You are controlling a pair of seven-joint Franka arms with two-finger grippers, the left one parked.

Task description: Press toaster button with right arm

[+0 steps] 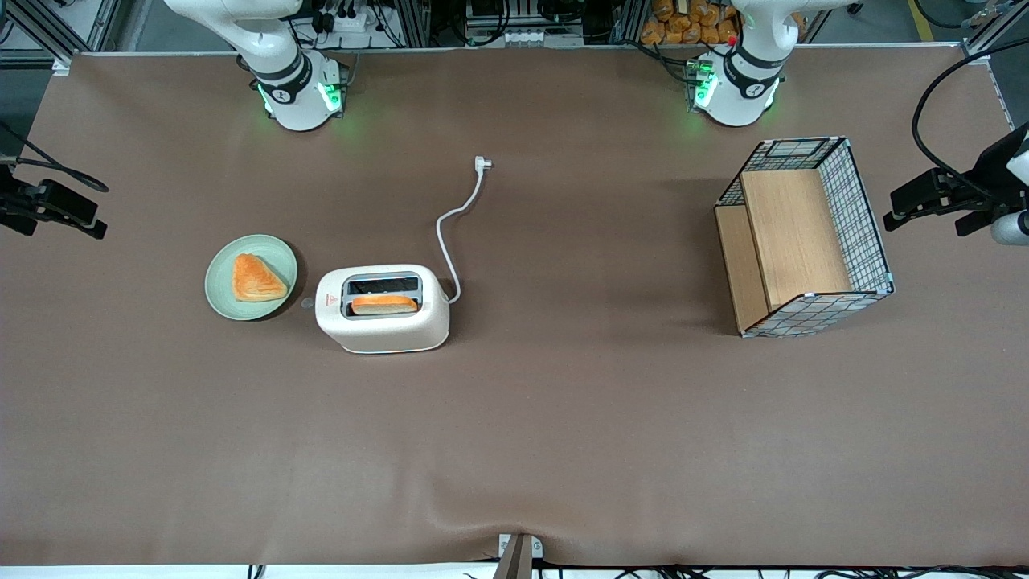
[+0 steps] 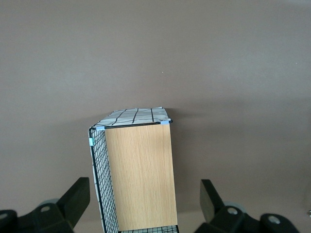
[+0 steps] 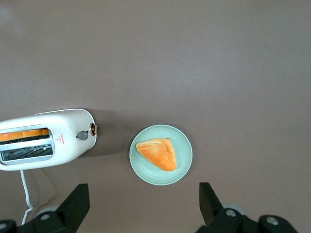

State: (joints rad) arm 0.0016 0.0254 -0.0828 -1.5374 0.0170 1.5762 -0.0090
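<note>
So the cream-white rounded two-slot toaster (image 1: 383, 309) sits roughly mid-bench, a bit toward the working arm's end, well in from every edge. One slice of orange-brown toast (image 1: 384, 304) sticks out of the slot nearer the front camera. The small round grey knob (image 3: 83, 136) pokes out of the narrow end by the red triangle sticker (image 3: 60, 139), and that end faces the pale green round plate (image 1: 251, 277) holding a wedge of golden pastry (image 1: 257, 278), which sits just beside the toaster.

The slim black gripper (image 1: 50, 207) of the right arm hangs out at the bench's edge on the working arm's side, well apart from the toaster, fingers spread wide and holding nothing.

What I'd worry about:
- The knob is tiny and the plate is right next to it, so a low approach could clip the plate rim or shove the pastry.
- The fingers are splayed, so they could straddle the knob rather than press it.
- The toaster probably isn't heavy, so a sideways push may just slide it along the brown cloth.
- The white cord (image 1: 457, 233) lies unplugged, trailing toward the arm bases, out of the way I think.
</note>
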